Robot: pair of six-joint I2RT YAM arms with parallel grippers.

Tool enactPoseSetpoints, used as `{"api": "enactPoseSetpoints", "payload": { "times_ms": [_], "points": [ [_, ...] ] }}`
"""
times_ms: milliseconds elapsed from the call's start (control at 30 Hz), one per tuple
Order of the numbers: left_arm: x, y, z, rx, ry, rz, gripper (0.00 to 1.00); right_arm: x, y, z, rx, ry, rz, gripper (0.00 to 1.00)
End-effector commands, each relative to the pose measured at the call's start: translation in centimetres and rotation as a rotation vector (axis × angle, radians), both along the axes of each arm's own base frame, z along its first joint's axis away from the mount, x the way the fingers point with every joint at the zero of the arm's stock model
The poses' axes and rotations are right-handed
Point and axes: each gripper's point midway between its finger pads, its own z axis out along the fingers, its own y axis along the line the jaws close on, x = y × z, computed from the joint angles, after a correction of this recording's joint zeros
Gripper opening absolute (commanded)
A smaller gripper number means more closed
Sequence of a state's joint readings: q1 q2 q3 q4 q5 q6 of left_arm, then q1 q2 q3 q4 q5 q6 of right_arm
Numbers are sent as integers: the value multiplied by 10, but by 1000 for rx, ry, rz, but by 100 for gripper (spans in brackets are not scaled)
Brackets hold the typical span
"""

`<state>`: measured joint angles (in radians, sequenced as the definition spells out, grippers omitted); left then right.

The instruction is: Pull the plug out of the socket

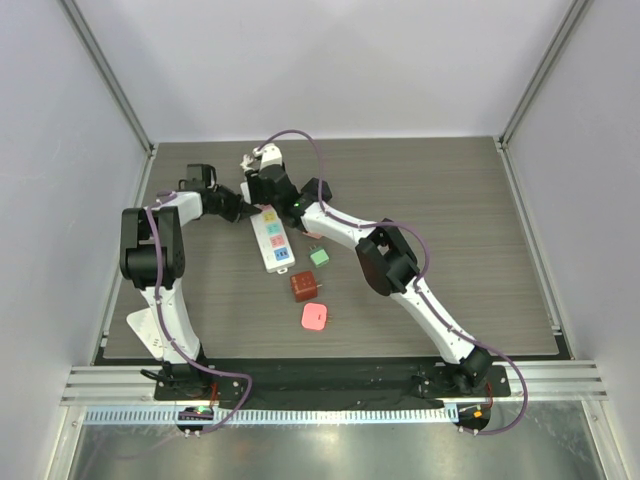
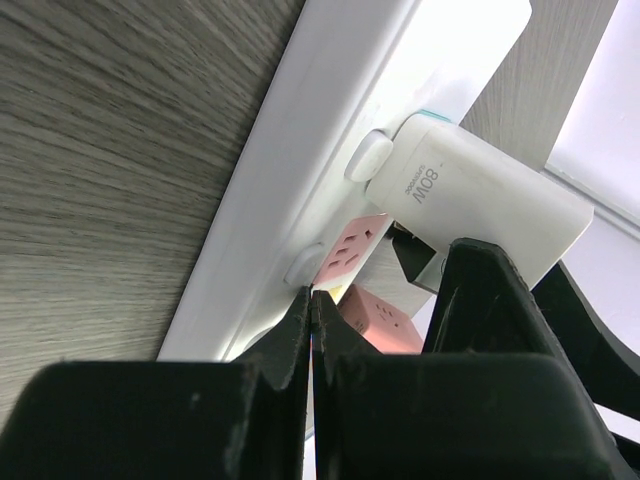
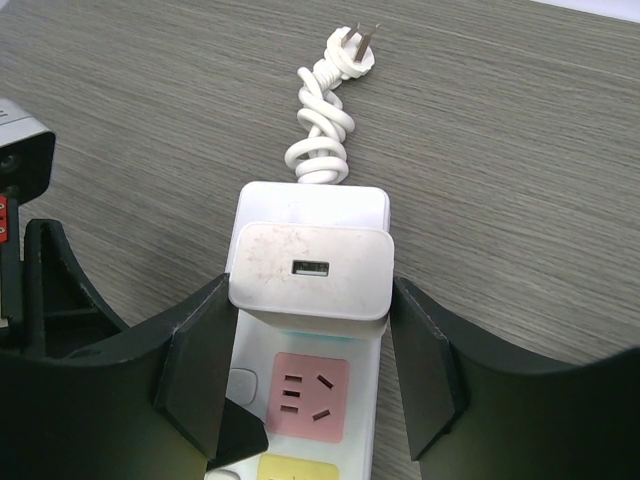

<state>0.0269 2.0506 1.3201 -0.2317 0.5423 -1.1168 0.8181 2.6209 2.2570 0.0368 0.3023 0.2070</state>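
The white power strip [image 1: 272,240] lies mid-table, with pink, yellow, green and blue outlets. A white USB charger plug [image 3: 312,268] sits in its far end outlet, above the pink outlet [image 3: 308,395]. My right gripper [image 3: 312,290] grips the plug, one finger against each side; in the top view it [image 1: 262,188] is over the strip's far end. My left gripper [image 2: 313,292] is shut and empty, its tips resting on the strip's [image 2: 300,150] left edge by a switch button; in the top view it [image 1: 245,208] is left of the strip. The plug also shows in the left wrist view [image 2: 480,190].
The strip's short coiled cord stub [image 3: 325,120] lies beyond its far end. A green adapter [image 1: 320,256], a dark red one [image 1: 304,286] and a pink one [image 1: 315,317] lie loose right of and below the strip.
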Motion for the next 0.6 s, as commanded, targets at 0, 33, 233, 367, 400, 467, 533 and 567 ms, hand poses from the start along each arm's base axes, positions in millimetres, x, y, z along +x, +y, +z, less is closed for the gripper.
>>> {"api": "enactPoseSetpoints", "payload": {
  "times_ms": [0,33,233,367,400,467,533,567],
  "points": [
    [-15,19,-41,107,128,59,0,-1,21,53,180,-81,10,1],
    [-17,19,-44,116,143,63,0,-3,21,57,208,-72,11,1],
    [-25,23,-59,133,209,71,0,-2,22,81,408,14,94,1],
    [-24,24,-62,143,219,61,0,2,12,90,452,41,92,1],
    [-24,25,-62,151,221,63,0,2,10,86,425,38,86,1],
    [-23,24,-59,152,215,57,0,4,6,83,368,22,57,1],
    [-21,24,-55,150,206,57,0,5,4,80,314,2,46,1],
    [-21,25,-54,152,203,56,0,3,4,77,288,-4,31,1]
  ]
}}
